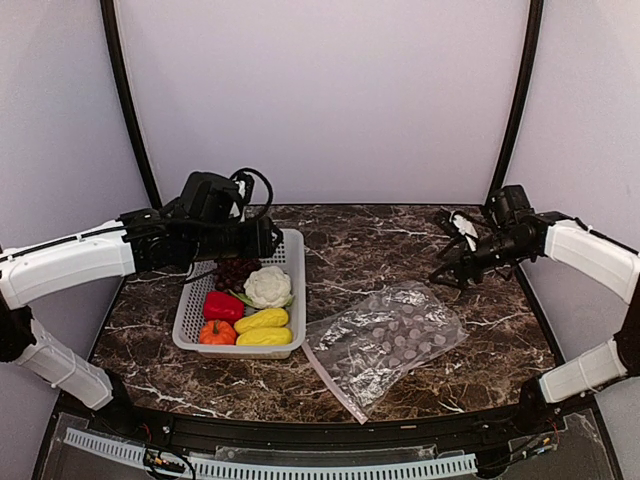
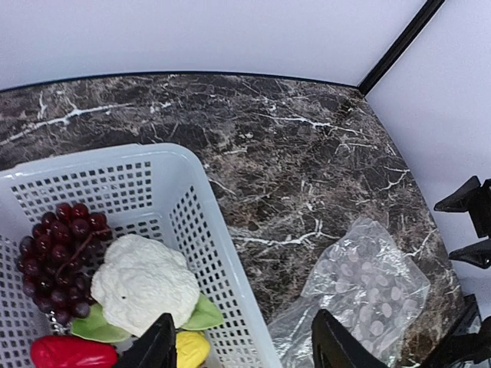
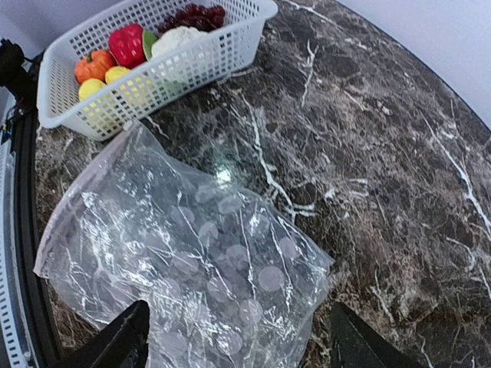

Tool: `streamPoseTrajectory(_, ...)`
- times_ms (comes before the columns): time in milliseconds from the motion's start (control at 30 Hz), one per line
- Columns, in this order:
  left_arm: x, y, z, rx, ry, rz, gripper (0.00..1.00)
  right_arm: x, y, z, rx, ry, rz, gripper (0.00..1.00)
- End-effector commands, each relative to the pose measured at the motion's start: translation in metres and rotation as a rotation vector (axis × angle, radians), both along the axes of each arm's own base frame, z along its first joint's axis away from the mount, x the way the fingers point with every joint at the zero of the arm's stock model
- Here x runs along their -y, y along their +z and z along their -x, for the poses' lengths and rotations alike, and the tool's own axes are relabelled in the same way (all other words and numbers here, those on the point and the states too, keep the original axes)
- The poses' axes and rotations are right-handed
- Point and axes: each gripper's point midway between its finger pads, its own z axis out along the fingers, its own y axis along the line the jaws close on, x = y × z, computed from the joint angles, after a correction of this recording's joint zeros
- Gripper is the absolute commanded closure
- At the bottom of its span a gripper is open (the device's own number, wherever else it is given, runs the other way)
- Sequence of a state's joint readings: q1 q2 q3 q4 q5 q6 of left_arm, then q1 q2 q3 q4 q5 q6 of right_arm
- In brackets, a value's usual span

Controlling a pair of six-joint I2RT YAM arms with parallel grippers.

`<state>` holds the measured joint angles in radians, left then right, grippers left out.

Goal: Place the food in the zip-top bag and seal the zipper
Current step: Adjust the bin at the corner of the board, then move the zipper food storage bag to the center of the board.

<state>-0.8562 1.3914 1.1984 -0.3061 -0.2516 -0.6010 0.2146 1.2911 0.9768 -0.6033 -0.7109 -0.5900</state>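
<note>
The food lies in a white perforated basket (image 1: 297, 290): dark grapes (image 1: 236, 270), white cauliflower (image 1: 268, 286), red pepper (image 1: 222, 306), an orange fruit (image 1: 216, 333), two yellow pieces (image 1: 262, 320) and a green piece (image 1: 243, 297). The clear dotted zip-top bag (image 1: 390, 340) lies flat to the right of the basket, with its pinkish zipper (image 1: 333, 382) along the near left edge. My left gripper (image 2: 242, 353) is open and empty above the basket's far right corner. My right gripper (image 3: 242, 349) is open and empty above the bag's far right end.
The marble table ends at a dark curved rim (image 1: 300, 425) in front. Black frame posts (image 1: 130, 110) and white walls stand behind. The basket also shows in the right wrist view (image 3: 153, 92), beyond the bag (image 3: 184, 253).
</note>
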Motion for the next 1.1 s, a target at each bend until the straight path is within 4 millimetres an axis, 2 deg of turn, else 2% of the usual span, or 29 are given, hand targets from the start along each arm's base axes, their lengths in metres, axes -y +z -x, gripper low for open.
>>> streamPoseTrajectory(0,-0.021,-0.006,-0.009,0.165,0.010,-0.161,0.42,0.016,-0.044,-0.008,-0.128,-0.078,0.151,0.25)
streamPoseTrajectory(100,-0.027,-0.008,-0.015,0.200,0.026,-0.226,0.44,0.018,-0.065,-0.014,-0.198,-0.091,0.191,0.29)
streamPoseTrajectory(333,-0.013,0.010,-0.021,0.295,-0.045,-0.244,0.45,0.014,-0.100,-0.023,-0.346,-0.094,0.222,0.37)
streamPoseTrajectory(400,-0.014,0.016,-0.025,0.333,-0.027,-0.238,0.40,0.013,-0.109,-0.027,-0.379,-0.101,0.230,0.42)
streamPoseTrajectory(500,-0.017,0.020,-0.029,0.359,0.005,-0.237,0.26,0.011,-0.118,-0.035,-0.422,-0.106,0.233,0.62)
streamPoseTrajectory(633,-0.007,0.024,-0.032,0.372,-0.017,-0.213,0.25,0.013,-0.126,-0.049,-0.454,-0.132,0.221,0.82)
streamPoseTrajectory(700,-0.002,0.018,-0.033,0.341,-0.031,-0.211,0.26,0.021,-0.125,-0.060,-0.460,-0.165,0.210,0.96)
streamPoseTrajectory(733,0.000,0.015,-0.031,0.320,-0.040,-0.212,0.27,0.028,-0.121,-0.066,-0.452,-0.187,0.202,1.00)
streamPoseTrajectory(933,0.007,0.011,-0.025,0.273,-0.069,-0.145,0.29,0.096,-0.083,-0.123,-0.343,-0.390,0.152,0.99)
streamPoseTrajectory(967,0.009,0.014,-0.023,0.278,-0.075,-0.127,0.29,0.104,-0.079,-0.131,-0.318,-0.406,0.160,0.82)
streamPoseTrajectory(1000,0.010,0.010,-0.021,0.269,-0.086,-0.117,0.29,0.108,-0.076,-0.138,-0.293,-0.415,0.179,0.72)
streamPoseTrajectory(1067,0.015,0.009,-0.018,0.263,-0.109,-0.089,0.29,0.112,-0.061,-0.152,-0.244,-0.451,0.211,0.61)
